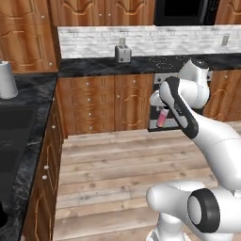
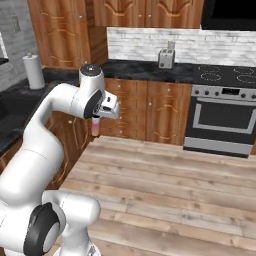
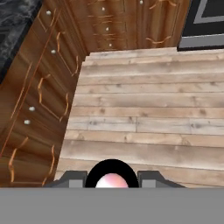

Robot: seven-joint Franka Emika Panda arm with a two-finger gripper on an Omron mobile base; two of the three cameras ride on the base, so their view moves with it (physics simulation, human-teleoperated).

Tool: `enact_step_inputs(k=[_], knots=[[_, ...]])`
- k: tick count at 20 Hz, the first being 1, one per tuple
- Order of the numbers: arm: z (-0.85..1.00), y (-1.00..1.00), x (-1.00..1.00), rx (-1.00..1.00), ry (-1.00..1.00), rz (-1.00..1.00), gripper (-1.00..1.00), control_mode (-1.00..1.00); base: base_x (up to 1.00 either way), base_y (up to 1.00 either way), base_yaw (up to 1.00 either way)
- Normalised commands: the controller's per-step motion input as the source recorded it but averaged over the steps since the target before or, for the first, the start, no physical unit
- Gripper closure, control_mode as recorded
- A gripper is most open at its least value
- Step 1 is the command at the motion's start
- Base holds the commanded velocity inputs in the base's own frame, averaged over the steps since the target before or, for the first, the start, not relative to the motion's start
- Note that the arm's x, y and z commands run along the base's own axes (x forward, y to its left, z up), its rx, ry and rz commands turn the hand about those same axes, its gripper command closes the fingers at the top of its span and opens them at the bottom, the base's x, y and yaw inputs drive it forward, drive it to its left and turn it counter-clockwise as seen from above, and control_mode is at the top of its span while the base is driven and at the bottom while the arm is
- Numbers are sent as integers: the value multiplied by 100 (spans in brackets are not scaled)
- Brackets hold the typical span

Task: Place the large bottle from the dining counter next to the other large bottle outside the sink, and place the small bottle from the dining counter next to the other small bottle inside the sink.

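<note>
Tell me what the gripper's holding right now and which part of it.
The gripper holds the small pale-pink bottle by its top end; the body hangs below the fingers, above the wooden floor.

a kitchen (home-style): oven (image 2: 221, 118), toaster (image 2: 166, 59), wooden cabinets (image 1: 110, 101).

Plank wood floor (image 1: 117, 164), carved wooden cabinets (image 1: 108, 103), black marble counters (image 1: 94, 66), toaster (image 1: 123, 53).
</note>
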Motion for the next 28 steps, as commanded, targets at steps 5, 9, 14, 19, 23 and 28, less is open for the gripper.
enact_step_inputs(k=[5,9,14,19,23,28], knots=[[0,0,0,0,0,0,100,100,0,0,25],[0,0,0,0,0,0,100,100,0,0,25],[0,0,0,0,0,0,100,100,0,0,25],[0,0,0,0,0,0,100,100,0,0,25],[0,0,0,0,0,0,100,100,0,0,25],[0,0,0,0,0,0,100,100,0,0,25]])
